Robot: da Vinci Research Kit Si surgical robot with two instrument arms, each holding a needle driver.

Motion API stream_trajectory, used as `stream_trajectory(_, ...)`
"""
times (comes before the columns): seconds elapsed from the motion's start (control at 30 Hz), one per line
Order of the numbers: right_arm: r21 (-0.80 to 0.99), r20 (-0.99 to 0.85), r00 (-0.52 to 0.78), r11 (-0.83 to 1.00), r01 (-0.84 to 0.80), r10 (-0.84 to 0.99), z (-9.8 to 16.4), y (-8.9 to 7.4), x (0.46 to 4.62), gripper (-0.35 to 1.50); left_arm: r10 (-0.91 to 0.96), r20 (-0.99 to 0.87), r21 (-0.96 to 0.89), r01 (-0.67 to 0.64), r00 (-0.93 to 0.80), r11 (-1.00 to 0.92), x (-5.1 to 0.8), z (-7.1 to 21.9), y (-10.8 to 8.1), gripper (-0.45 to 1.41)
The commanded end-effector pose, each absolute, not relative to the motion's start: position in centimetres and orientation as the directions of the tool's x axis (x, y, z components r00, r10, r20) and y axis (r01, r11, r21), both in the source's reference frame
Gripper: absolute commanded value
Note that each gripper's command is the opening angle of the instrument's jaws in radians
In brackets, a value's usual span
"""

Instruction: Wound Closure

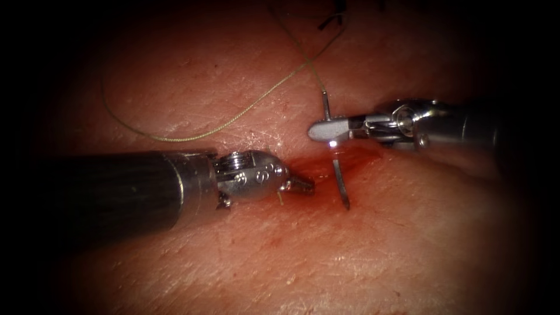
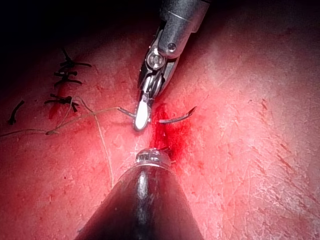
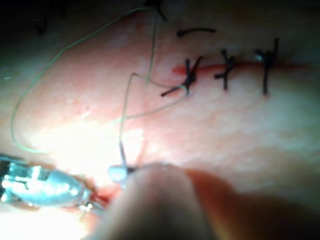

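Endoscope view: we see the right tool (image 1: 326, 129) clamped on the needle (image 1: 337, 169) near mid-curve.
Needle: dark steel, thin, curved; it stands over the cut (image 1: 326, 166), its point low by the red fluid (image 1: 318, 186), not clearly in the tissue (image 1: 361, 245).
Thread: pale green (image 1: 233, 119), running from the needle's upper end and looping leftward.
Left tool: (image 1: 300, 185) jaws together, holding nothing, just left of the needle.
Stitches: we note dark knots (image 3: 225, 70) in the right wrist view.

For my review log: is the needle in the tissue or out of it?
Cannot tell. The right tool, jaws shut, holds the needle mid-curve; its tip meets the red fluid beside the cut.
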State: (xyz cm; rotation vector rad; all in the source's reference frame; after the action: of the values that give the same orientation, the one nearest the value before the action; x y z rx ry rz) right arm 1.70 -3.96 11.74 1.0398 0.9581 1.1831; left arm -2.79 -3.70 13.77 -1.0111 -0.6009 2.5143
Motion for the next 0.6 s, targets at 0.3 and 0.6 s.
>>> stream_trajectory(0.3,0.907,-0.295,0.034,0.291,-0.305,0.955,11.82,-3.80,1.68,1.30,0.394,-0.629,-0.429,-0.124,-0.670,-0.895,-3.00,13.53,-3.85,0.17)
stream_trajectory(0.6,0.827,-0.464,0.065,0.458,-0.326,0.883,11.81,-3.82,1.52,1.38,0.341,-0.679,-0.371,-0.098,-0.651,-0.924,-3.08,13.28,-4.04,0.30)
